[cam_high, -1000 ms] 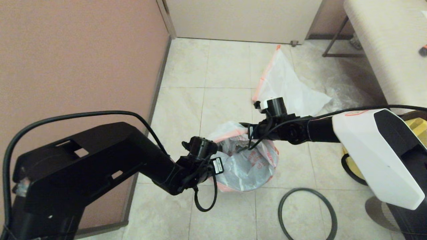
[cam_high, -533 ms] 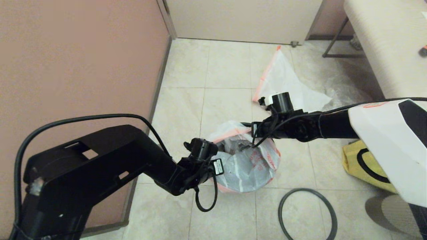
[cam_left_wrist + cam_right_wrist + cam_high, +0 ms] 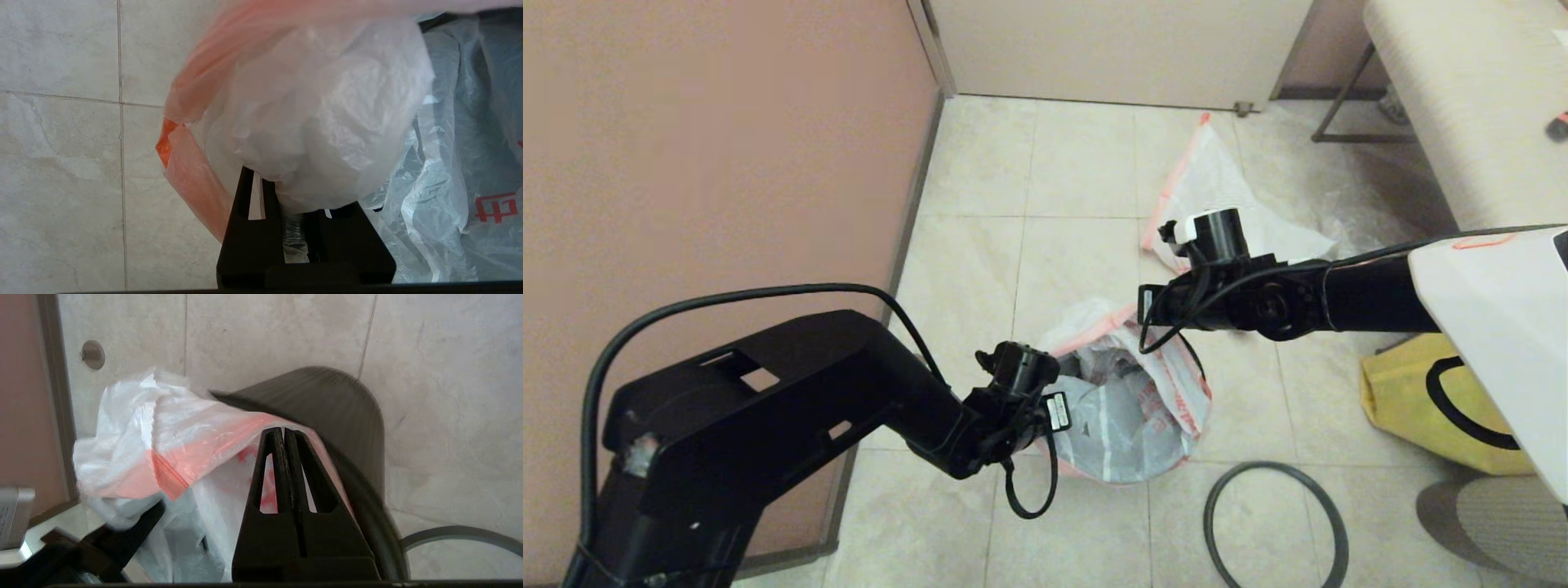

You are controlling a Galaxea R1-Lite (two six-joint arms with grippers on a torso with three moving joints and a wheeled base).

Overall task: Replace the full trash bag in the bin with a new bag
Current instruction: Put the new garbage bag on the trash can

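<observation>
The full trash bag (image 3: 1123, 412), white with an orange-red hem and red print, sits in the black bin (image 3: 335, 404), which it mostly hides in the head view. My left gripper (image 3: 292, 190) is shut on a bunch of the bag's plastic at its near left edge; the bulge hides the fingertips. On the far right side my right gripper (image 3: 284, 432) is shut on the orange hem (image 3: 212, 445) and holds it above the bin's rim. The new bag (image 3: 1225, 204) lies flat on the tiles beyond the bin.
The bin's loose dark grey ring (image 3: 1274, 523) lies on the floor at the near right. A yellow cloth tote (image 3: 1421, 392) sits to the right, under my right arm. Clear wrinkly plastic (image 3: 1364, 212) lies by the bench (image 3: 1462, 98). A wall (image 3: 727, 163) runs along the left.
My right gripper has risen and drawn back to the right with the hem, stretching the bag's far side up. The left gripper shifted slightly, still holding the plastic.
</observation>
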